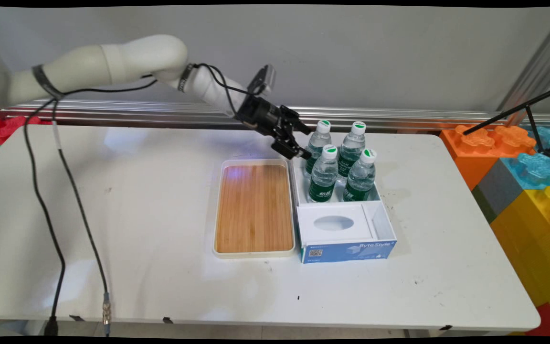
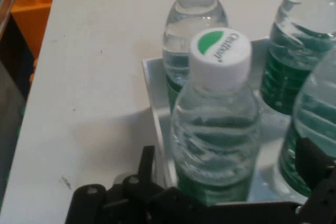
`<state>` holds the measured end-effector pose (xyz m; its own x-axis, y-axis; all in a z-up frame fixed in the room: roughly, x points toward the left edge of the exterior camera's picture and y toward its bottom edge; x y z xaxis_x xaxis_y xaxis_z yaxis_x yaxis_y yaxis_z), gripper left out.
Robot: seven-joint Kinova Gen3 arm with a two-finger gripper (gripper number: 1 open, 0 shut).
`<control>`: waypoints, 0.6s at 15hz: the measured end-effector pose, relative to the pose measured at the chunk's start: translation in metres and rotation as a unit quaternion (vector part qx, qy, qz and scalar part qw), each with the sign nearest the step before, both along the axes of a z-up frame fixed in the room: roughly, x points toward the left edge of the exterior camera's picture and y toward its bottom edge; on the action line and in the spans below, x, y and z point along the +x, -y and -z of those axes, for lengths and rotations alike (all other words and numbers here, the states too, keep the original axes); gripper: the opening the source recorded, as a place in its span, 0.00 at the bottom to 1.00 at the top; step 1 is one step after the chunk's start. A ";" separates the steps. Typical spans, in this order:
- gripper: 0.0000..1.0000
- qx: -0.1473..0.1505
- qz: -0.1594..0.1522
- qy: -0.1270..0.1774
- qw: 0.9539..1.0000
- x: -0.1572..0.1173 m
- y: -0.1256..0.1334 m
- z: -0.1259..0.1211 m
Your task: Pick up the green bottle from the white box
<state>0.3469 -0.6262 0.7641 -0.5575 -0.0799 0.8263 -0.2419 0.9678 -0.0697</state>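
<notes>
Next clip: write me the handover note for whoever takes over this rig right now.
Gripper: open, beside the far-left water bottle, fingers either side of it in the hand view, not closed.
Things: four water bottles stand upright in the far part of the white box; its near part is covered by a flap with an oval hole. The wooden tray lies left of the box, nothing on it.
No bottle is lifted.

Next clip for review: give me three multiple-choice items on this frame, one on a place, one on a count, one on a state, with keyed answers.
1. Where do the water bottles stand?
A. on the wooden tray
B. in the white box
C. on bare table

2. How many bottles are there?
A. two
B. three
C. four

3. The bottles are:
A. upright, capped
B. lying down
C. uncapped

Key:
1 B: the water bottles stand inside the white box, right of the wooden tray.
2 C: four white caps show.
3 A: all stand upright, caps on, beside the gripper.
</notes>
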 end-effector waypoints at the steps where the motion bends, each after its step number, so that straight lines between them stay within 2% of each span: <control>1: 1.00 -0.003 0.001 -0.002 1.000 -0.005 0.004 0.005; 8: 1.00 -0.012 0.012 -0.012 1.000 -0.028 0.022 0.028; 9: 0.00 -0.012 0.014 -0.014 1.000 -0.030 0.023 0.029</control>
